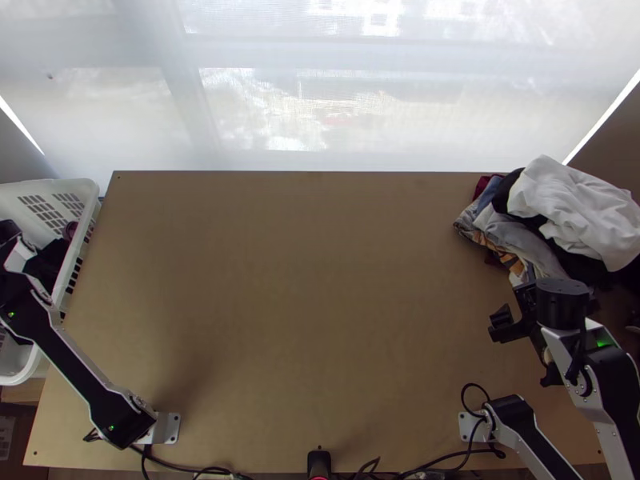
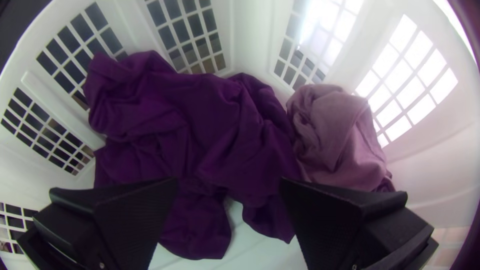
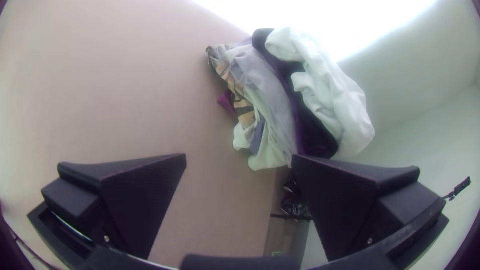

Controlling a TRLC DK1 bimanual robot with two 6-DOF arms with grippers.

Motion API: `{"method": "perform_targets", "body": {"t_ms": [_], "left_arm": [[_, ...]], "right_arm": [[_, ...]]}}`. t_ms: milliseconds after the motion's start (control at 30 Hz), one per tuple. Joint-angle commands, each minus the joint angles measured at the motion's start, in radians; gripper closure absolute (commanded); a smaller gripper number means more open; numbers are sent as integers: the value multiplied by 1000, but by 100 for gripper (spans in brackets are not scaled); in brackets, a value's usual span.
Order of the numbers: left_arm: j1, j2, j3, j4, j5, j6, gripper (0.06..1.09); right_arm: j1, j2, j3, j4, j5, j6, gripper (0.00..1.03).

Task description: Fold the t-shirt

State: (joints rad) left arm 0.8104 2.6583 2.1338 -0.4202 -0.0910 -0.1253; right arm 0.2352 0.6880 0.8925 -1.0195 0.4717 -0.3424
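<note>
In the top view my left gripper point(image 1: 10, 234) is at the left edge, over the white basket. Seen from its wrist, the left gripper point(image 2: 229, 182) stands open above a bunched dark purple cloth point(image 2: 210, 120) in the basket; a crumpled mauve cloth point(image 2: 340, 135) lies beside it. Whether either is the t-shirt I cannot tell. My right gripper point(image 1: 522, 350) is over the table's right part, below the clothes pile in the top view. In the right wrist view the right gripper point(image 3: 239, 157) is open, with nothing between its fingers.
The white basket point(image 1: 90, 232) stands against the table's left side. A heap of mixed clothes, topped by a white cloth point(image 1: 572, 208), lies at the table's far right corner. Bare wooden table point(image 1: 296, 296) stretches between them. Cables run along the near edge.
</note>
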Motion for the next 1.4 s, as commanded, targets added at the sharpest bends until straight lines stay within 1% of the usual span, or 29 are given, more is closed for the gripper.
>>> {"method": "perform_targets", "body": {"t_ms": [0,200,267,333,400,500,533,567,767,867,933,1033,1233,1367], "left_arm": [[-28,161,133,8,-10,-17,11],[-60,209,135,24,-27,-22,12],[-62,213,135,20,-27,-37,24],[-59,215,135,20,-26,-60,39],[-53,216,135,21,-29,-93,59],[-40,204,137,24,-29,-111,92],[-39,195,137,15,-29,-114,101],[-39,180,135,-6,-29,-123,105],[-24,5,69,-141,-13,-195,105],[-5,-104,57,-235,45,-226,105],[9,-195,32,-262,80,-240,105],[29,-334,15,-321,146,-254,105],[44,-615,9,-459,330,-264,105],[24,-839,-41,-514,451,-251,105]], "right_arm": [[-2,-19,-17,-27,13,-26,5],[-16,-18,-23,-31,16,-29,5],[-19,-16,-24,-31,16,-29,5],[-22,-16,-26,-31,16,-27,5],[-25,-18,-29,-31,16,-27,5],[-27,-24,-40,-30,15,-26,5],[-27,-28,-46,-30,16,-24,5],[-27,-35,-49,-30,16,-24,5],[-25,-68,-75,-14,15,-23,5],[-23,-82,-89,-4,15,-18,5],[-19,-97,-101,12,15,-18,5],[-7,-113,-107,27,15,-17,5],[32,-145,-107,59,15,-24,5],[62,-165,-93,81,13,-27,5]]}}
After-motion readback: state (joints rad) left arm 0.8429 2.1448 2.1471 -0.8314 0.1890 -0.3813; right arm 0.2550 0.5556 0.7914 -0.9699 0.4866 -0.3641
